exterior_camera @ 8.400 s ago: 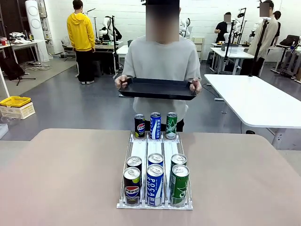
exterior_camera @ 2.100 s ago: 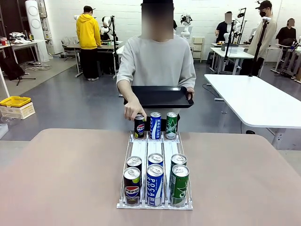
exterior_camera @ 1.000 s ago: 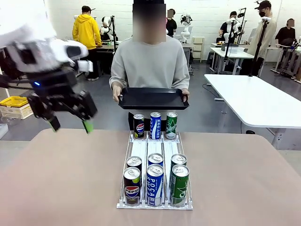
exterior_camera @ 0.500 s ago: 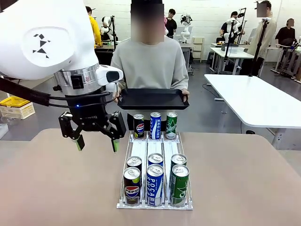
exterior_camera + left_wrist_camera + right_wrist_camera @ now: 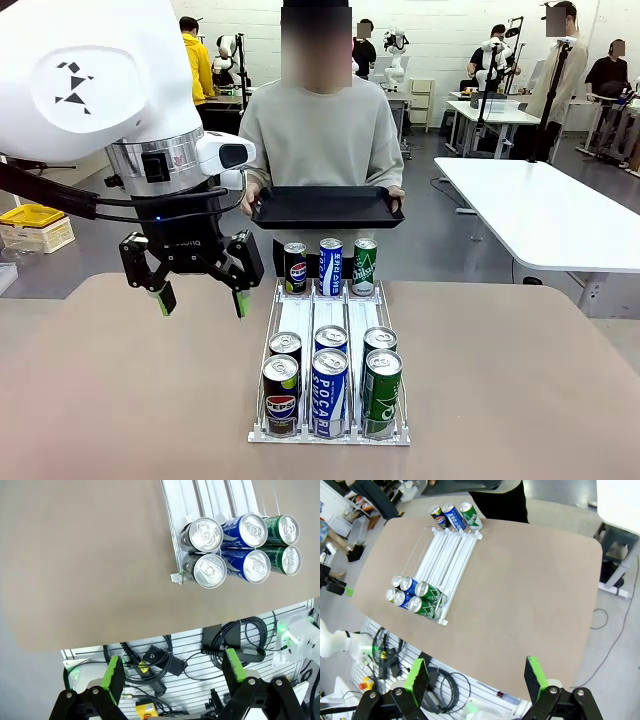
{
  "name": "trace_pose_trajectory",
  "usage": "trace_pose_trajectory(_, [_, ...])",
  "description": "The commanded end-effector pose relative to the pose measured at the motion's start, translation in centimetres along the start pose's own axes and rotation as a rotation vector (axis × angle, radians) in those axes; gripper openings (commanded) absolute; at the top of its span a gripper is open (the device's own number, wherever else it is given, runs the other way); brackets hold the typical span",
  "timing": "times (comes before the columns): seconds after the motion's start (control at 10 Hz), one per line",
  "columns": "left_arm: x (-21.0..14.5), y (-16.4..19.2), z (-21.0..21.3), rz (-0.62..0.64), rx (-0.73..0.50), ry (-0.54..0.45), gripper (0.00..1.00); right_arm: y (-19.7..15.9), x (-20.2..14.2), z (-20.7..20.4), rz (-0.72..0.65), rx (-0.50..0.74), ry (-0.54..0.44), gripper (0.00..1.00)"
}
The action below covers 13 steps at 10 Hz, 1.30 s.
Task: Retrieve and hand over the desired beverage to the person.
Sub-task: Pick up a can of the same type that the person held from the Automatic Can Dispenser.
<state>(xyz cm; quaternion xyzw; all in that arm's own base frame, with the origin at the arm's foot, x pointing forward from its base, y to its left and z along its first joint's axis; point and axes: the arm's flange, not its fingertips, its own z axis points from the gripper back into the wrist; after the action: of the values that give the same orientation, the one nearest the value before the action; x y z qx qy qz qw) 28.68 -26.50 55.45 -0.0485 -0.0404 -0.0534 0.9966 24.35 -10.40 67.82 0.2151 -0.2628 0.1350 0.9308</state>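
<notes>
Left gripper (image 5: 203,301) jaws apart, nothing held, raised above the table (image 5: 120,400), left of the rack (image 5: 268,345). Right gripper (image 5: 476,676) also spread wide and empty, high up on the robot's side of the table.

Front view gives the person (image 5: 320,140) at the far side holding a black tray (image 5: 325,208) at both ends, just above the three far cans: far Pepsi can (image 5: 296,268), blue can (image 5: 330,266), green can (image 5: 364,266). Left wrist view gives the six near cans (image 5: 240,545) top-down, two per lane at the rack's near end, plus cables (image 5: 235,635) below the table edge. Right wrist view gives the whole table from above, the rack's lanes bare between the two can groups. A green speck at its left edge may be the left gripper's pad, too small to be sure.

Two seconds ago no arm was in the front view and the person had a hand on the far Pepsi can. A second ago the left gripper was farther left, and since half a second ago it has barely shifted. All cans unmoved.

Brown tabletop, grey floor (image 5: 150,230), white tables (image 5: 540,215) and other people behind
</notes>
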Motion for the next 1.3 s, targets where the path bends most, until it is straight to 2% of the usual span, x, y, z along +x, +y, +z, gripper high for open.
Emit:
trace_pose_trajectory(0.0, [-0.4, 0.1, 0.1, 0.005, 0.018, -0.004, 1.0, -0.1, 0.0, -0.2, 0.001, 0.01, 0.001, 1.0])
trace_pose_trajectory(0.4, [0.0, 0.0, 0.0, -0.001, 0.0, 0.0, 1.0, -0.1, 0.0, -0.2, 0.001, 0.01, 0.001, 1.0])
trace_pose_trajectory(0.5, [0.9, -2.1, -1.1, 0.021, 0.061, -0.002, 1.0, -0.1, 0.0, -0.2, 0.001, 0.01, 0.001, 1.0])
trace_pose_trajectory(0.7, [2.9, -4.3, -2.7, 0.065, 0.081, 0.019, 1.0, -0.1, 0.0, -0.2, 0.001, 0.01, 0.001, 1.0])
trace_pose_trajectory(1.0, [3.7, -4.7, -5.7, 0.148, 0.067, 0.028, 1.0, -0.1, 0.0, -0.2, 0.001, 0.01, 0.001, 1.0])
trace_pose_trajectory(1.2, [3.6, -6.1, -8.3, 0.206, 0.093, -0.003, 1.0, -0.1, 0.0, -0.2, 0.001, 0.01, 0.001, 1.0])
